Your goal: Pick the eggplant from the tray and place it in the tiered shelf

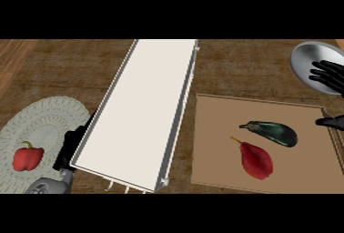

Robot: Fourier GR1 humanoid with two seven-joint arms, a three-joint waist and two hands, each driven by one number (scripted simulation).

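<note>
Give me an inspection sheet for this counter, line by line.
Surface: wooden counter.
Job's things: eggplant lying on the brown tray; white shelf left of the tray.
Clutter: red chili on the tray; red pepper on a round mat.
Hands: right hand at the right edge, fingers over a silver plate; left hand mostly hidden by the shelf.
Cables: nothing seen.
Surroundings: nothing seen.

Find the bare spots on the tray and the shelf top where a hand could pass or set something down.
The tiered shelf top is bare. On the tray, the left strip and upper band are free; the eggplant and red chili crowd the middle-right, near the right hand.
</note>
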